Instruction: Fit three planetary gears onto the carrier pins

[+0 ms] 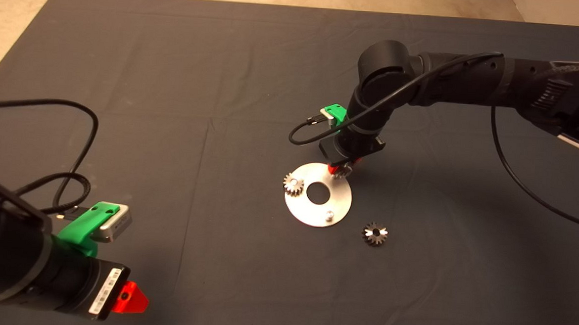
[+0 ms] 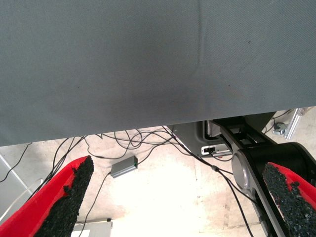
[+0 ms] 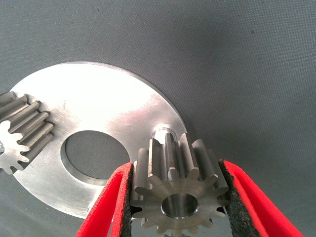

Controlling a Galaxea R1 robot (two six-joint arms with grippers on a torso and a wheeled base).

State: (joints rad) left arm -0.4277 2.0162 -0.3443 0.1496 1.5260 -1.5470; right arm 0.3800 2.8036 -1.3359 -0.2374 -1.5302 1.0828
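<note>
Right gripper (image 3: pixel 175 197) clamped on one planetary gear (image 3: pixel 176 190), red fingers (image 3: pixel 106 207) pressing black pads against its teeth on both sides, centre hole facing the wrist camera. In head view the same gripper (image 1: pixel 343 169) sits low over the far edge of the silver disc (image 1: pixel 334 204), gear (image 1: pixel 341 172) held just above or at the disc, contact not clear. In the right wrist view a carrier pin (image 3: pixel 163 132) shows just beyond the held gear, apart from it, not yet inside the hole. Second gear (image 1: pixel 293 184) already seated on the pin at the disc's left edge; same gear (image 3: pixel 22 131) at the edge of the wrist view. Third pin (image 1: pixel 330 215) bare, near side of disc. Third gear (image 1: pixel 375 233) loose on the dark mat (image 1: pixel 172 126), just beside the disc's near right, not touching. Left gripper (image 2: pixel 182 197) parked at lower left over the tabletop edge, fingers spread wide, holding nothing; floor cables (image 2: pixel 128 140) visible past the mat.
</note>
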